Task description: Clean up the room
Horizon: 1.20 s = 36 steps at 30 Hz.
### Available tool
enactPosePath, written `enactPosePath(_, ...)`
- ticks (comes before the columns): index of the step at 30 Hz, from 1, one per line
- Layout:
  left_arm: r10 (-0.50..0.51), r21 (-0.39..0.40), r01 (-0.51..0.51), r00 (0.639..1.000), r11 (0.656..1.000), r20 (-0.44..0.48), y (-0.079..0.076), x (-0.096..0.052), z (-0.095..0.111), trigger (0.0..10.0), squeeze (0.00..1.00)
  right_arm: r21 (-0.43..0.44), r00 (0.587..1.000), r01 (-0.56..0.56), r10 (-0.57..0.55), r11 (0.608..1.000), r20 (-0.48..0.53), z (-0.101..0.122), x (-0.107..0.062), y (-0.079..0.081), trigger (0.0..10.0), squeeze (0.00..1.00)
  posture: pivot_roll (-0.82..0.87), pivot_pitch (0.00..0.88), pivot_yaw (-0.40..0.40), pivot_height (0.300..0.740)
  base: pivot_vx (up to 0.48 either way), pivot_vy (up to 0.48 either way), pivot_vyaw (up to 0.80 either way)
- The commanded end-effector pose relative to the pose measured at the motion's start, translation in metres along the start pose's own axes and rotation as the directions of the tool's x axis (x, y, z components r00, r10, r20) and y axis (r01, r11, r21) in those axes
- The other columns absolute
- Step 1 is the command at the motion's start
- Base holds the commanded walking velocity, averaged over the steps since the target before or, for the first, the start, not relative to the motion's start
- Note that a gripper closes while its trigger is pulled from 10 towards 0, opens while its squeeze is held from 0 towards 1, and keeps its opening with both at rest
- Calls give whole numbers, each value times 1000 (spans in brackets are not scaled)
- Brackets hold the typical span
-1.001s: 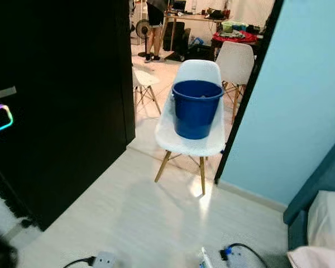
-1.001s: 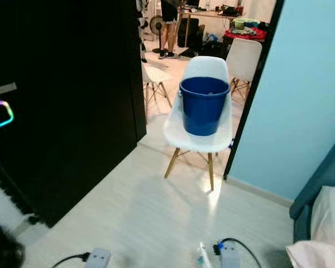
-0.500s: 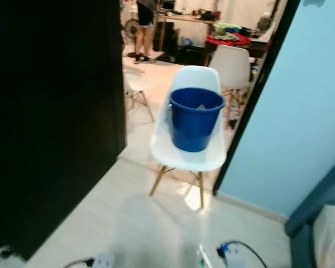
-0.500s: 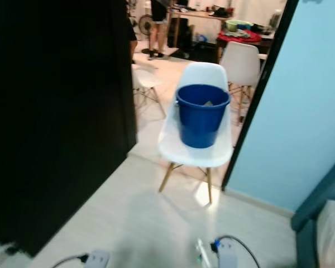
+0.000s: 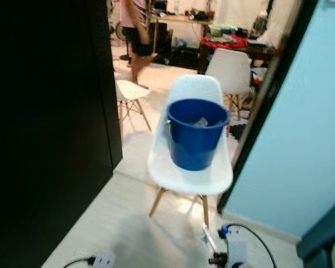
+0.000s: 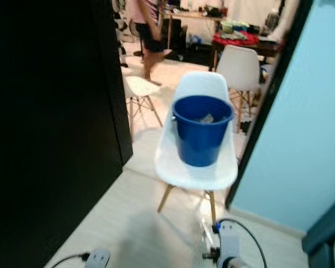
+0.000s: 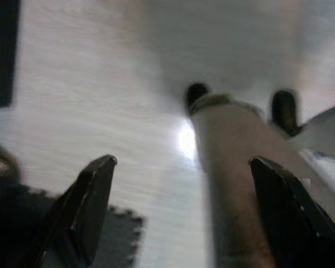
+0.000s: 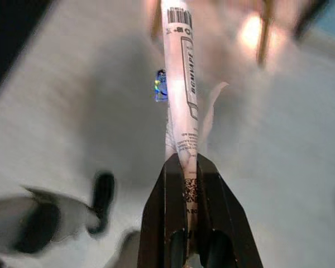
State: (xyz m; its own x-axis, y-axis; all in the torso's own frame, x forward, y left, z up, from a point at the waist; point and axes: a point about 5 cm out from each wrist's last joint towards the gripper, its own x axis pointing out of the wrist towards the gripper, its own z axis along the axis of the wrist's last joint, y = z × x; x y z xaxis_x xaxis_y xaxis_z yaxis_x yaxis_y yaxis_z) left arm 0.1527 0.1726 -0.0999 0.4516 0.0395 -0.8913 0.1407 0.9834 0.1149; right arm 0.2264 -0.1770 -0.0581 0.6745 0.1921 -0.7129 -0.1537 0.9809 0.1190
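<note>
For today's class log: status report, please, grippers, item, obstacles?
Right gripper shut on paper wrapper. Left gripper open, idle. Blue bucket on white chair ahead. Grey plate and cable are part of my left arm.

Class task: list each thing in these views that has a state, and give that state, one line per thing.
Blue bucket: upright on the chair seat, something pale inside.
White chair: upright, standing in the doorway.
Right claw: shut on a white printed packet.
Left claw: open, holding nothing, above the floor.
Grey plate on left arm: above the floor, cable attached.
Person: mid-step in the far room.
</note>
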Motion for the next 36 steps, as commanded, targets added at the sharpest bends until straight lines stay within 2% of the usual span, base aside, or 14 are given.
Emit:
enactPosePath(1,-11,15,11,1000,1000,3,-3,0,3,10000,0,-32,999,-1,2,999,34,10,0,-5,10000,0,-44,0,-46,740,390,0,0)
enactPosePath(4,-12,12,12,1000,1000,6,-3,0,3,10000,0,-11,977,-129,129,992,171,46,5,7,10000,0,-39,0,-47,740,389,0,0)
enactPosePath(7,-12,12,12,1000,1000,6,-3,0,3,10000,0,-16,962,-173,173,985,210,56,6,11,10000,0,-38,0,-47,740,386,0,0)
enactPosePath(8,-12,15,12,1000,1000,5,-3,0,3,10000,0,62,872,-340,290,938,394,101,4,20,10000,0,-47,0,-39,740,386,0,0)
enactPosePath(9,-12,15,12,1000,1000,5,-3,0,3,10000,0,62,872,-340,290,938,394,101,4,20,10000,0,-47,0,-39,740,386,0,0)
enactPosePath(10,-12,20,12,1000,1000,3,-3,0,3,10000,0,105,769,-480,361,871,528,131,-2,24,10000,0,-48,0,-39,740,390,0,0)
enactPosePath(13,-12,22,12,1000,1000,2,-2,0,3,10000,0,102,713,-553,406,827,572,141,-6,25,10000,0,-48,0,-39,740,390,0,0)
enactPosePath(15,-13,25,13,1000,1000,2,-2,0,3,10000,0,45,533,-726,520,686,667,165,-19,28,10000,0,-44,0,-42,740,390,0,0)
enactPosePath(16,-13,25,13,1000,1000,2,-2,0,3,10000,0,45,533,-726,520,686,667,165,-19,28,10000,0,-44,0,-42,740,390,0,0)
enactPosePath(17,-13,25,13,1000,1000,2,-2,0,3,10000,0,8,448,-782,553,623,703,175,-26,28,10000,0,-44,0,-44,740,390,0,0)
enactPosePath(21,-14,26,13,1000,1000,2,-2,0,3,10000,0,-38,368,-809,555,586,746,187,-34,27,10000,0,-44,0,-43,740,390,0,0)
enactPosePath(24,-15,27,15,1000,1000,2,-2,0,3,10000,0,-23,395,-777,516,629,760,192,-33,24,10000,0,-49,0,-39,740,390,0,0)
enactPosePath(28,-19,33,19,1000,999,1,-2,0,3,10000,0,93,547,-631,356,770,758,198,-25,14,10000,0,-46,0,-36,740,388,0,0)
enactPosePath(36,-18,42,18,1000,999,0,-2,0,3,10000,0,111,592,-596,342,795,730,198,-23,15,10000,0,-43,0,-35,740,393,0,-800)
